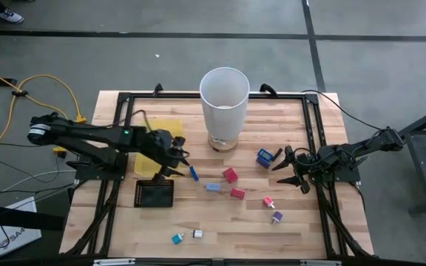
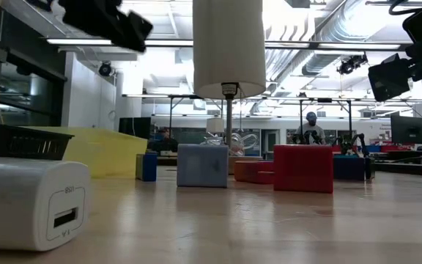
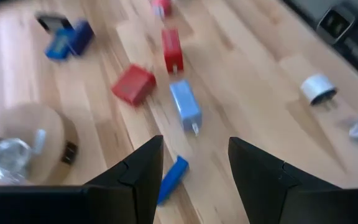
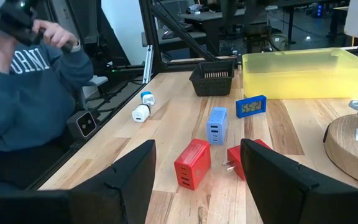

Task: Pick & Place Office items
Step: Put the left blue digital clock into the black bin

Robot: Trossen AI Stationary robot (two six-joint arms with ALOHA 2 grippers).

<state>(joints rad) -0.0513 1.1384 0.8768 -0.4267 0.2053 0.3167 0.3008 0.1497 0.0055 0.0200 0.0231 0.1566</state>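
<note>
As the left end effector [image 1: 177, 157] moves with its fingers spread and empty well above the small dark-blue piece [image 1: 194, 173], we judge the step in hand to be the pick of that piece, which lies on the desk [image 1: 228, 222] beside the yellow tray [image 1: 163, 130] and black mesh tray [image 1: 154, 193]. To do it well, we would centre the piece between the fingers and lower squarely before pinching, clear of the light-blue block [image 1: 213, 188]. The right end effector [image 1: 293, 167] waits spread and empty beside the blue clock-like piece [image 1: 265, 157].
</note>
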